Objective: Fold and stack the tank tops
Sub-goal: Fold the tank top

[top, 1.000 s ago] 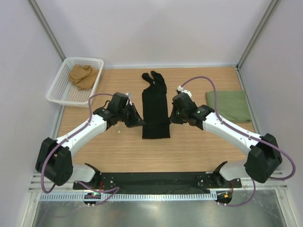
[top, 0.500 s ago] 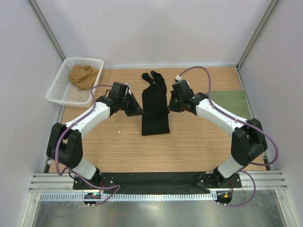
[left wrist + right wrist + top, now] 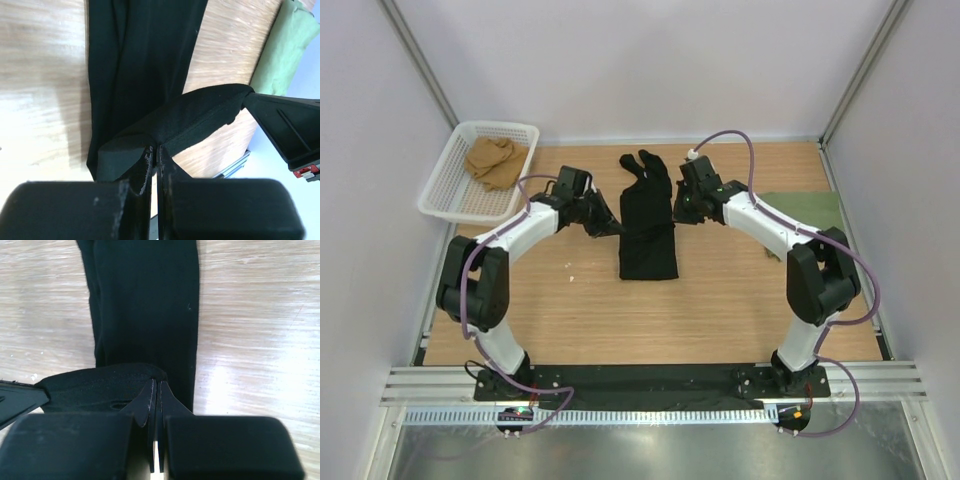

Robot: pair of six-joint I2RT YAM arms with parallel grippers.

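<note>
The black tank top (image 3: 648,200) lies as a long narrow strip in the middle of the table, straps at the far end. My left gripper (image 3: 609,224) is shut on its lifted near hem at the left side, and my right gripper (image 3: 678,212) is shut on the same hem at the right. The hem is held as a band over the rest of the top. The left wrist view shows my left gripper (image 3: 155,147) pinching black cloth (image 3: 145,60). The right wrist view shows my right gripper (image 3: 157,382) pinching it too (image 3: 145,305). The olive green tank top (image 3: 807,222) lies folded at the right edge.
A white mesh basket (image 3: 432,190) stands at the back left with a tan cloth (image 3: 495,160) in it. Bare wood table (image 3: 570,310) lies between the black top and the arm bases. Grey walls close in the left, right and far sides.
Both grippers have moved toward the far end of the table, carrying the black top's hem over itself. The fold at the near end has shifted a little farther from the bases.
</note>
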